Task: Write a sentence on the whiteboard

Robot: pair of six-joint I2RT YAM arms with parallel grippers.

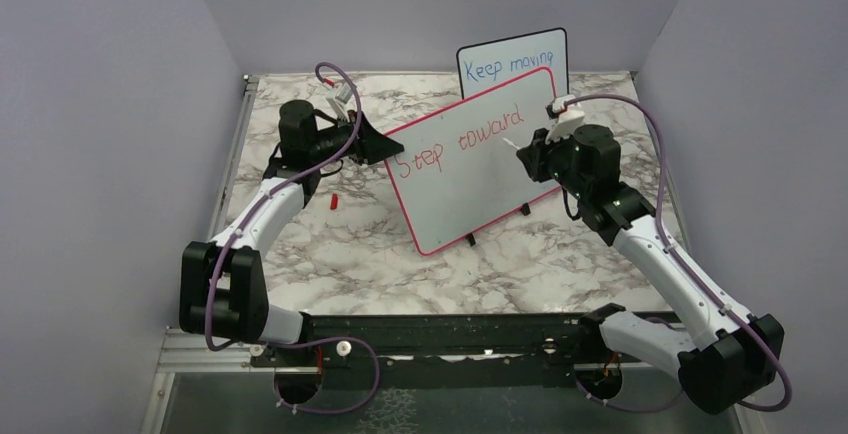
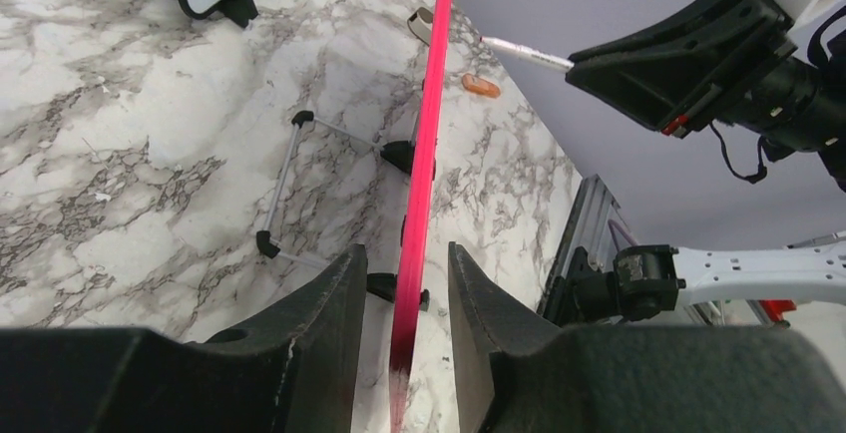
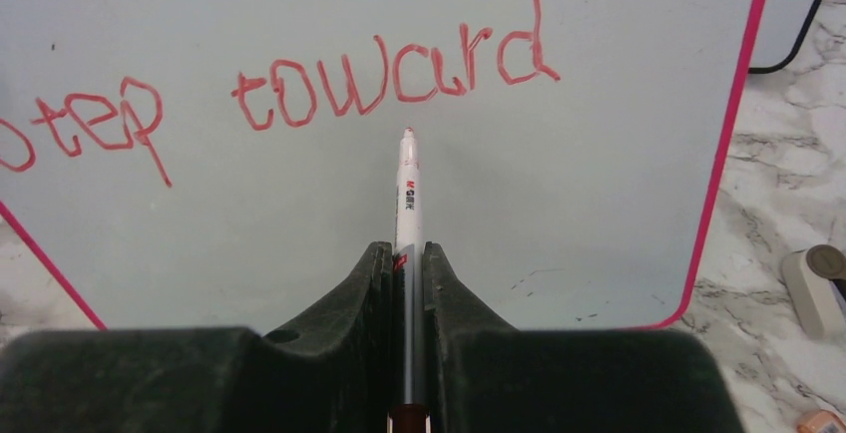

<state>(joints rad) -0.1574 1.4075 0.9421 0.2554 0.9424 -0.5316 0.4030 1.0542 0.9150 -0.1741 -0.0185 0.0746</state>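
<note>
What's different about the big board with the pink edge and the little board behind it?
The whiteboard is bigger than the little board. Its frame is pink; the little board's is black. The whiteboard has red words, "Step toward"; the little board has blue words, "Keep moving". The whiteboard sits in front and partly hides the little board. Both are white with rounded corners.

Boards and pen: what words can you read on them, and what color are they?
"Step toward": red words on the whiteboard.
"Keep moving": blue words on the small board behind it.
Red print on the pen: too small and blurred to read.
</note>
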